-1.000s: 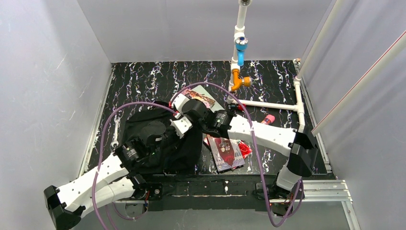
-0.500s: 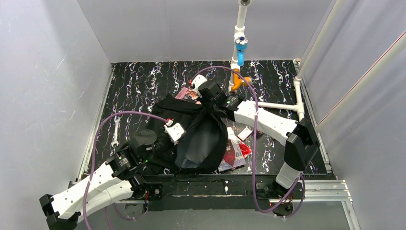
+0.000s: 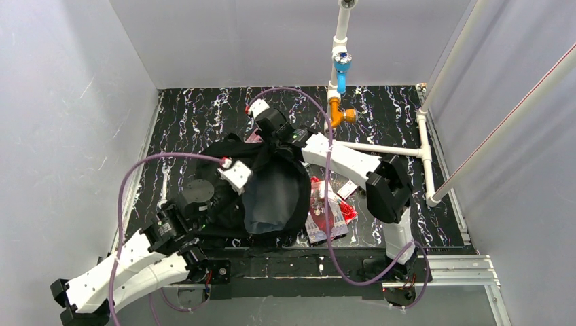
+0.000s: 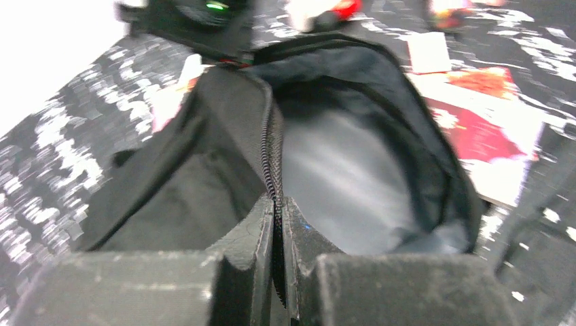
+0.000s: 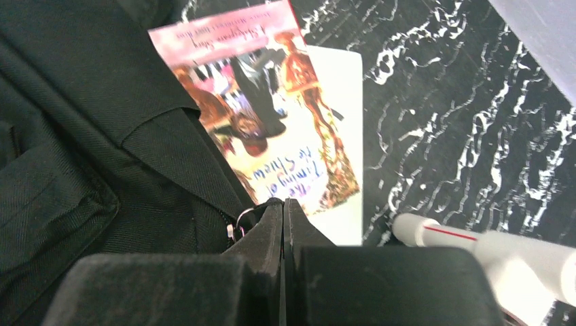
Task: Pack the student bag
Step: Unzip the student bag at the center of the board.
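The student bag (image 3: 224,159), black fabric, lies in the middle of the table with its mouth pulled open, showing the grey lining (image 3: 268,197). My left gripper (image 3: 239,185) is shut on the zipper edge of the bag's near rim; in the left wrist view my left gripper (image 4: 277,207) pinches the zipper teeth, with the bag's grey lining (image 4: 346,170) beyond it. My right gripper (image 3: 275,139) is shut at the bag's far rim. In the right wrist view my right gripper (image 5: 282,204) pinches the zipper pull beside its metal ring (image 5: 244,219), over the black bag (image 5: 81,136).
A pink-covered book (image 5: 272,115) lies under the bag's far edge. A red book (image 3: 326,216) and a white card (image 3: 346,189) lie right of the bag. A wrench (image 3: 163,187) lies at the left. A white pipe frame (image 3: 380,147) with orange and blue fittings stands at the back right.
My right gripper has drawn the zipper pull from the middle toward the back, ending back left. The bag's mouth has opened and its lining shows. My left gripper has shifted with the near rim.
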{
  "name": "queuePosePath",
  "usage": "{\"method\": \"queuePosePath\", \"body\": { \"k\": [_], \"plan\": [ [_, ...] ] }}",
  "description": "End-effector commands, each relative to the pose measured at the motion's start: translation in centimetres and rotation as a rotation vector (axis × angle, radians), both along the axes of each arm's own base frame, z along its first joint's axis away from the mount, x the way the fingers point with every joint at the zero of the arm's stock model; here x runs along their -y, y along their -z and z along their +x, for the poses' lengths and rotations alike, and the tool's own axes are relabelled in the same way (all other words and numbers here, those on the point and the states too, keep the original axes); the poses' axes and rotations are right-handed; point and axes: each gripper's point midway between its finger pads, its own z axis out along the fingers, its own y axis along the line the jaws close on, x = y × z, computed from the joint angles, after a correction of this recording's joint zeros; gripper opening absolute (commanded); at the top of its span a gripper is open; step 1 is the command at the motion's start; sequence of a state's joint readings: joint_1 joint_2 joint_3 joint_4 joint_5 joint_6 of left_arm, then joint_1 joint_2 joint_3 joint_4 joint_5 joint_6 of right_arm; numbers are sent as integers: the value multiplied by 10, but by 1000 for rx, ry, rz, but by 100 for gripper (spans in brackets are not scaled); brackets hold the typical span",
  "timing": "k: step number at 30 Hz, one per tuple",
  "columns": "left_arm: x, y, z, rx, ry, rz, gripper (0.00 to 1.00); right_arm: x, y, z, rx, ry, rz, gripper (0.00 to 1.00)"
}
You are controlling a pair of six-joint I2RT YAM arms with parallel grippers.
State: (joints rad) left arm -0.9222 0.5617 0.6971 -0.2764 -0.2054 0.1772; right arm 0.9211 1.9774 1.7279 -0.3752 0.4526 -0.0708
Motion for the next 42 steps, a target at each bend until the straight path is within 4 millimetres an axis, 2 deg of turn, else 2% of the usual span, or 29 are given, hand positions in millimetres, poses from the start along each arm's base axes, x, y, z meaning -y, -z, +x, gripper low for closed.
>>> {"method": "queuePosePath", "body": {
  "k": [1, 3, 7, 10, 12, 14, 17, 20, 23, 26, 28, 32, 34, 38, 40, 42],
  "plan": [
    [-67, -71, 42, 173, -434, 73, 0, 27, -18, 19, 28, 204, 81, 1],
    [-69, -83, 53, 244, -458, 166, 0, 27, -15, 8, 7, 191, 143, 1],
    [-29, -95, 47, 282, -238, 105, 0, 29, -14, -10, -39, 204, 264, 1],
    [-3, -83, 36, 246, -85, 94, 0, 26, -8, -19, -74, 211, 345, 1],
    [-1, -76, 38, 233, -88, 102, 0, 22, -8, -18, -77, 229, 396, 1],
    [-13, -76, 48, 245, -184, 113, 0, 14, -11, -13, -85, 251, 445, 1],
    [-37, -104, 72, 337, -425, 73, 0, 0, -11, -10, -132, 294, 539, 1],
    [-37, -128, 91, 367, -498, 115, 0, -20, -6, -12, -190, 304, 652, 1],
    [-41, -137, 120, 343, -586, 146, 0, -32, -6, -9, -212, 320, 705, 1],
    [-70, -127, 149, 256, -751, 99, 0, -43, -12, 0, -201, 296, 704, 1],
    [-83, -115, 155, 205, -774, 85, 0, -47, -13, 7, -185, 291, 678, 1],
    [-104, -113, 148, 267, -785, 72, 0, -56, -11, 15, -197, 276, 681, 1],
    [-121, -104, 146, 258, -817, 67, 0, -66, -8, 15, -227, 260, 709, 1],
    [-145, -83, 147, 220, -881, 93, 0, -92, -4, 7, -315, 203, 780, 1],
    [-151, -75, 147, 207, -893, 121, 0, -97, -1, 1, -348, 170, 777, 1],
    [-149, -63, 143, 158, -879, 121, 0, -88, 2, -3, -344, 172, 730, 17]
  ]
}}
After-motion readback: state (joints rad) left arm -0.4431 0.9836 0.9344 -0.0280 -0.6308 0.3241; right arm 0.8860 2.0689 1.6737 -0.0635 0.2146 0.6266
